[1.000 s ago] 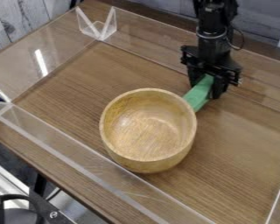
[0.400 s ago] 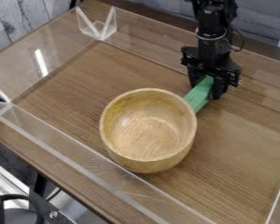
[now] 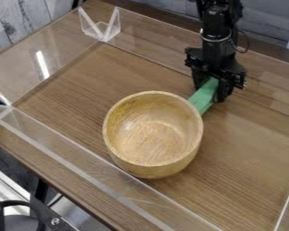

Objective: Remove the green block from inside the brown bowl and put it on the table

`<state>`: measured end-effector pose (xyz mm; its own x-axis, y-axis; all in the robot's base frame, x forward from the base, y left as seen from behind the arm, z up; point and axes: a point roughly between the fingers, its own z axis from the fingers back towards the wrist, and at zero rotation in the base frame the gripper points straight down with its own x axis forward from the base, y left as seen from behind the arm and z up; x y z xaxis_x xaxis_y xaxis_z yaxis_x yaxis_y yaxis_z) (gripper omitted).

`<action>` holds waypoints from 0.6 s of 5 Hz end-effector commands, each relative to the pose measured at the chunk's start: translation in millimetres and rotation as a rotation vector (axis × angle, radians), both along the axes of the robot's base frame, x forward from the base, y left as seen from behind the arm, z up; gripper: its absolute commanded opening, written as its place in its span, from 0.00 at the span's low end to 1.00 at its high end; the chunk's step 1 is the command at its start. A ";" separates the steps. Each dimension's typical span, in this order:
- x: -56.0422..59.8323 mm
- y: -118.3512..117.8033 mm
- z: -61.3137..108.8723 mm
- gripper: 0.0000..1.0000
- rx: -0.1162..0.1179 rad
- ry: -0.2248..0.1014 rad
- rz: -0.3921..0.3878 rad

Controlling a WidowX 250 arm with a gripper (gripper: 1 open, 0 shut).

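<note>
The green block (image 3: 204, 97) is a short bright green bar lying tilted just beyond the far right rim of the brown bowl (image 3: 153, 133), outside it and down at the table (image 3: 87, 81). My black gripper (image 3: 216, 83) points straight down and is shut on the block's upper end. The bowl is a round tan wooden one near the middle of the table, and its inside holds nothing. Whether the block's lower end touches the bowl's wall or the tabletop I cannot tell.
Low clear acrylic walls (image 3: 62, 158) edge the tabletop on all sides. A small clear acrylic piece (image 3: 101, 25) stands at the far left corner. Bare wood lies to the left of the bowl and to the right of the gripper.
The gripper and the green block have edged very slightly to the left; otherwise nothing has visibly changed.
</note>
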<state>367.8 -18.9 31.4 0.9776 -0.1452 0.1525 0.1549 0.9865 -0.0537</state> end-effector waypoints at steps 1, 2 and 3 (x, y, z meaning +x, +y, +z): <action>9.2 7.0 21.2 0.00 0.008 -0.072 0.015; 7.5 11.2 16.3 0.00 0.012 -0.064 0.026; 7.2 15.1 11.5 0.00 0.016 -0.056 0.037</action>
